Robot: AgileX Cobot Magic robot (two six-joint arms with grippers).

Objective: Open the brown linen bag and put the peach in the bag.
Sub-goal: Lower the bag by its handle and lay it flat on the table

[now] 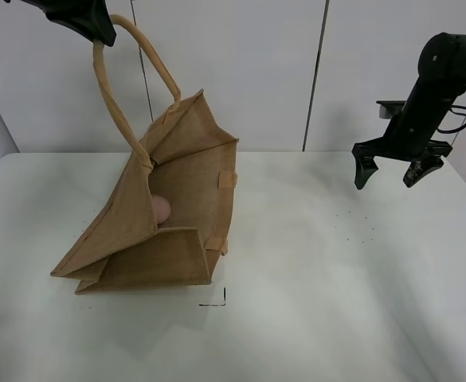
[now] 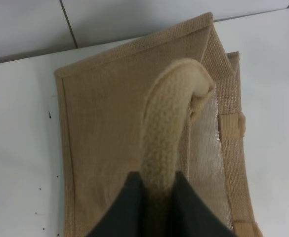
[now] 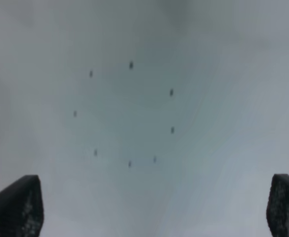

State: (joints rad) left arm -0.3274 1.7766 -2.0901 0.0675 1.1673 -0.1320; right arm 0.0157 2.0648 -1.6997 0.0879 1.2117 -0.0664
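The brown linen bag (image 1: 177,207) stands tilted on the white table, mouth held open toward the right. My left gripper (image 1: 97,28) is at the top left, shut on one tan loop handle (image 1: 113,95) and holding the bag up by it. In the left wrist view the handle (image 2: 169,128) runs between the dark fingers (image 2: 129,207) above the bag (image 2: 109,123). The pink peach (image 1: 161,209) lies inside the bag, partly hidden by the near side. My right gripper (image 1: 388,171) hangs open and empty above the table at the right, well away from the bag.
A small black corner mark (image 1: 217,301) is on the table (image 1: 336,302) just in front of the bag. Tiny dark specks (image 3: 129,113) dot the surface under the right gripper. A panelled white wall stands behind.
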